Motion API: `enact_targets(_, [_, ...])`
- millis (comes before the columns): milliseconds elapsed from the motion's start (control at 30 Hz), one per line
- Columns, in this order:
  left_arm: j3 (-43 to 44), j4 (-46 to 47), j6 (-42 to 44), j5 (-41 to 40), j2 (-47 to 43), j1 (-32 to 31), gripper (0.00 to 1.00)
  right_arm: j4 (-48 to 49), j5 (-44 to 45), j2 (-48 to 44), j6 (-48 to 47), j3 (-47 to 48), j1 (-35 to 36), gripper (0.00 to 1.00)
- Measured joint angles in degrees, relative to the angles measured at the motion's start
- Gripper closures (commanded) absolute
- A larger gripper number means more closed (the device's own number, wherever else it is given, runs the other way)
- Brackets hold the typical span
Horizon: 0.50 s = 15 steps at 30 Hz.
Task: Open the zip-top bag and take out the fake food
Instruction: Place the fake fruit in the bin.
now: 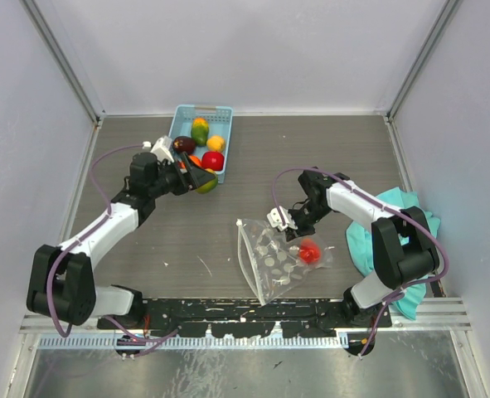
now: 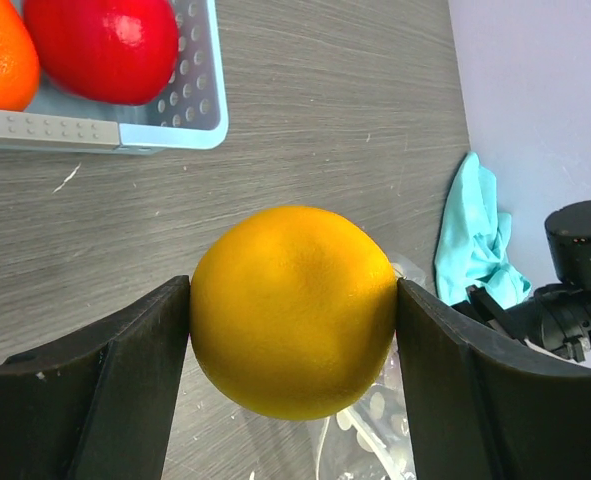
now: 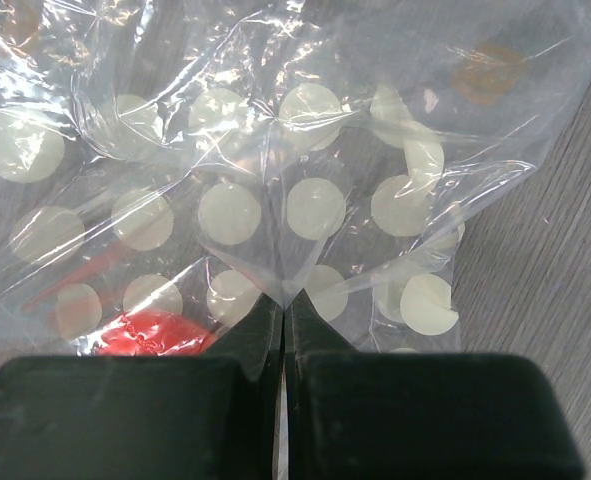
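Yellow fruit (image 2: 293, 310) is out of the bag and clamped between the left gripper's (image 1: 203, 180) fingers, touching both. It hangs over the table just beside the near corner of the blue basket (image 1: 203, 108), not dropped in yet. The basket holds about five pieces (image 1: 213, 160): red, yellow, orange, dark purple and a green-orange one. The right gripper (image 3: 283, 310) is pressed together, pinching a fold of the dotted bag (image 1: 269, 261), which lies mid-table in front of the right arm. One red piece (image 1: 309, 251) is inside the bag; I can't see any others in it. My read is that it's nearly done. What's left is to release the yellow one and pull the red one out. I can't tell how wide the bag's mouth is open.
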Motion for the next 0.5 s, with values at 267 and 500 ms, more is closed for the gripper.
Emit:
enact_targets(267, [1.5,0.0,-0.2,0.1,3.9,0.8,0.76,-0.3,-0.3,0.0,-0.2,0.0,-0.3,0.98])
enact_targets(500, [5.4,0.2,-0.2,0.2,7.9,1.7,0.78,-0.5,-0.7,0.0,-0.5,0.0,-0.4,0.98])
